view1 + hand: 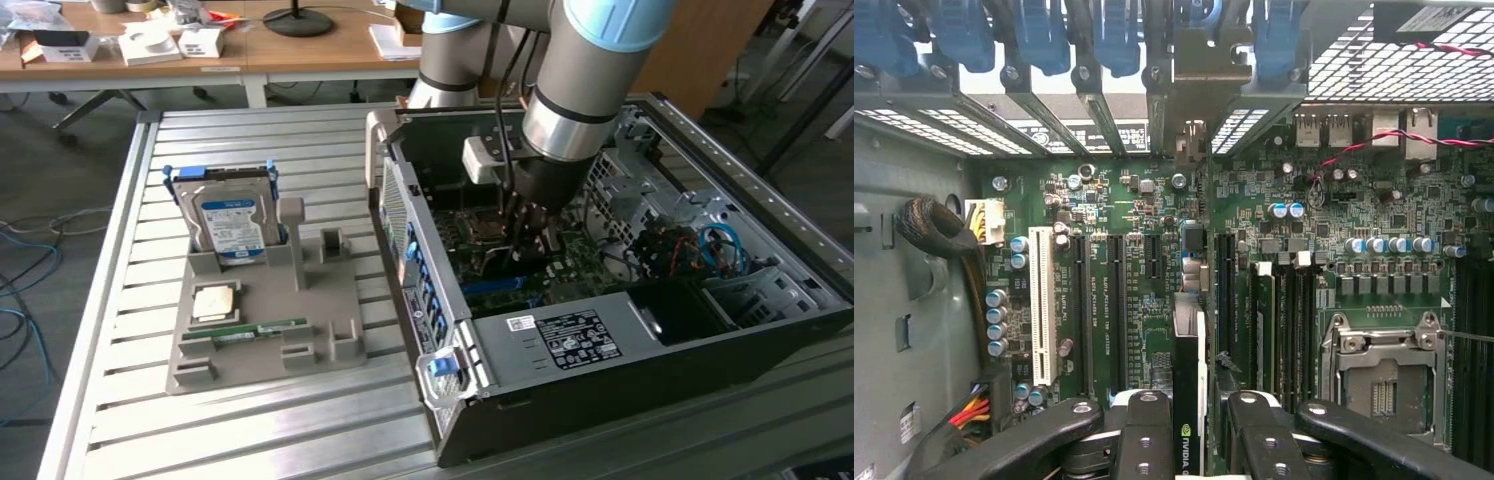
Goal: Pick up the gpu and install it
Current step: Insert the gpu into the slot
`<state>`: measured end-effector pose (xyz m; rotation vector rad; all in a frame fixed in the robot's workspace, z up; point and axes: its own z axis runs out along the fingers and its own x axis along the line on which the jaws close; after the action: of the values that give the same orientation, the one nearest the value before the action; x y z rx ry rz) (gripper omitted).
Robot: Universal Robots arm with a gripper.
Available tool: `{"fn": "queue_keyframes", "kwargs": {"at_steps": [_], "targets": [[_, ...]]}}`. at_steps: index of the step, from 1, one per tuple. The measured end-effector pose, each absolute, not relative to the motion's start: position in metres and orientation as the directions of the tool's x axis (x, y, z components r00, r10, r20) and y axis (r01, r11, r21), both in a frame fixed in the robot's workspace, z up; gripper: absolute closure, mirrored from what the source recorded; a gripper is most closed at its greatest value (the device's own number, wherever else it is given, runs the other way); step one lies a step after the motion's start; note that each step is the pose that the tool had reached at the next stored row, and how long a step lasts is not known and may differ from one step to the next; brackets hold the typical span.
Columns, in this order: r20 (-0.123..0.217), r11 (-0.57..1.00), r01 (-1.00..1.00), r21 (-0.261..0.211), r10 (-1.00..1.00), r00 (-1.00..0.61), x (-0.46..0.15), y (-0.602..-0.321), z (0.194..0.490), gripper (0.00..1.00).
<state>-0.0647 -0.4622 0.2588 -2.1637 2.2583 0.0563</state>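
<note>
In the wrist view the gpu [1187, 380] is a thin dark card seen edge-on, with a small green logo on its edge near the fingers. My gripper [1194, 440] is shut on it, one black finger [1144, 435] on each side. The card hangs just above the green motherboard [1134, 210], lined up between the long black slots [1116, 300] and running toward the rear bracket openings [1189, 140]. In the exterior view my gripper [527, 240] reaches down inside the open computer case [601, 340], over the board.
A white slot [1041, 300], capacitors and a cable bundle [944, 235] lie beside the card's path; the CPU socket [1384, 380] sits on the other side. On the slatted table, a grey holder [267, 320] carries a hard drive [230, 222] and a green memory stick [254, 330].
</note>
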Motion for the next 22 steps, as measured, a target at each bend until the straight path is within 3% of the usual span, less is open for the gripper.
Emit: {"fn": "queue_keyframes", "kwargs": {"at_steps": [22], "targets": [[-0.034,0.042,-0.999,0.016,-0.998,-0.043,-0.0654,-0.4623,0.2569,0.74]]}}
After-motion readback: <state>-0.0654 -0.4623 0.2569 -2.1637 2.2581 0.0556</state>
